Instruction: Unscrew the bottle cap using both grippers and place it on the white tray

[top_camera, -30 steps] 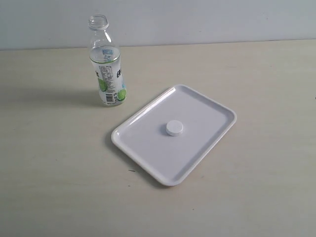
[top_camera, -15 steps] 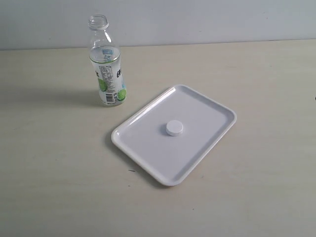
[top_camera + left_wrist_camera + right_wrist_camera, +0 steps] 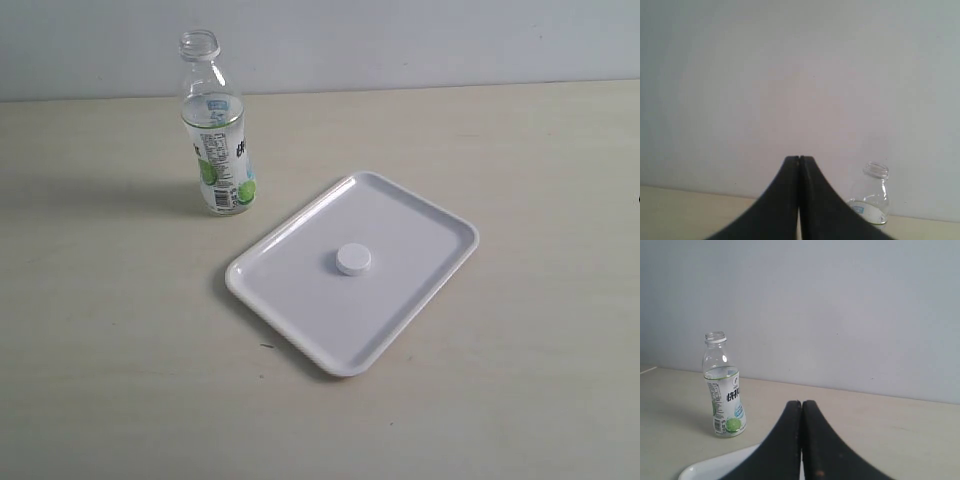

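The bottle cap [image 3: 353, 259] lies on the white tray [image 3: 290, 290], with the bottle [image 3: 217, 130] upright near it. The left gripper [image 3: 799, 161] and right gripper [image 3: 801, 405] are clenched empty.

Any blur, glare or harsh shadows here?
Exterior view: sharp, evenly lit; the bottle throws a faint shadow leftward, the white tray shows no glare. Left wrist view: soft, bottle hazy beyond the blurred left gripper. Right wrist view: bottle sharp, right gripper out of focus.
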Robot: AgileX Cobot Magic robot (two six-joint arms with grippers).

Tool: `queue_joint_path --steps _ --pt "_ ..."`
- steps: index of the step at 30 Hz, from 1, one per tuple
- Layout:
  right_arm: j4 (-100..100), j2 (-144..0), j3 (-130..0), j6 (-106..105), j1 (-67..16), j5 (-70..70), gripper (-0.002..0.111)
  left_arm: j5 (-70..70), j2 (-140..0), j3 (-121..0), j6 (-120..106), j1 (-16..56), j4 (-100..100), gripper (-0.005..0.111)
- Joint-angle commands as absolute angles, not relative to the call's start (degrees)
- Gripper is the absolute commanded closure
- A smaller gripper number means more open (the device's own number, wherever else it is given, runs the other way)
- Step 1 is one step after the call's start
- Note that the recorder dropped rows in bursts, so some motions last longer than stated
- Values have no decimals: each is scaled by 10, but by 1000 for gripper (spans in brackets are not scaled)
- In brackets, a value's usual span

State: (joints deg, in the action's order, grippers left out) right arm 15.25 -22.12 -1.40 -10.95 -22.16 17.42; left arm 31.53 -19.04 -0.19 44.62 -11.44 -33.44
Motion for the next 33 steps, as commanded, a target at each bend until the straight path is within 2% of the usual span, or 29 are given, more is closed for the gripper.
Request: queue_joint_path --steps 1,15,18,27,33 --pt "150 -220 -11 -113 -220 176 108 310 -187 0 450 -114 -328 107" --pt "148 -191 -10 -88 -210 83 108 310 -187 0 450 -114 -329 107" --pt "144 -136 -10 -92 -171 36 108 309 -186 0 450 -114 -329 107" --pt "144 -5 -10 -89 16 -70 108 309 -186 0 450 -114 -329 107" --pt "142 0 -10 -90 51 -103 108 309 -186 0 450 -114 -329 107"
